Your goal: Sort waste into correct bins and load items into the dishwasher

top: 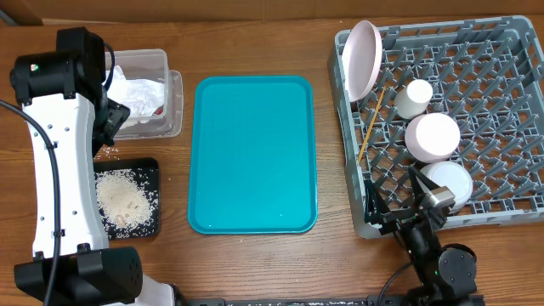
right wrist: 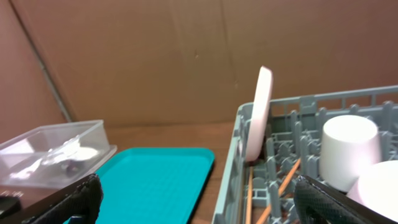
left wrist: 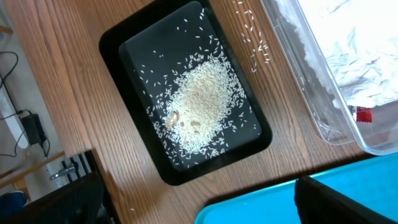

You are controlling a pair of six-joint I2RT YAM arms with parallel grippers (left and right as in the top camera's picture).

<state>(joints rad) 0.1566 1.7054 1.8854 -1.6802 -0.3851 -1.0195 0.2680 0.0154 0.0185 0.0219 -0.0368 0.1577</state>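
Observation:
The clear tub (top: 161, 72) holds the crumpled white napkin (top: 136, 89) and the red wrapper (top: 157, 109); both also show in the left wrist view, napkin (left wrist: 354, 56) and wrapper (left wrist: 362, 114). Rice (left wrist: 199, 102) lies heaped in the black tray (left wrist: 124, 37). In the grey dish rack (top: 510, 51) the plate (top: 364, 55) stands on edge, beside the cup (top: 414, 98), a white bowl (top: 432, 136), a second bowl (top: 450, 183) and the chopsticks (top: 371, 127). My left gripper (left wrist: 198, 186) hangs open and empty over the black tray's corner. My right gripper (right wrist: 198, 183) is open and empty at the rack's near left corner.
A teal serving tray (top: 252, 153) lies bare between the bins and the rack. A few loose rice grains (left wrist: 252, 37) are scattered on the wooden table between tub and black tray. A brown cardboard wall (right wrist: 186, 56) backs the table.

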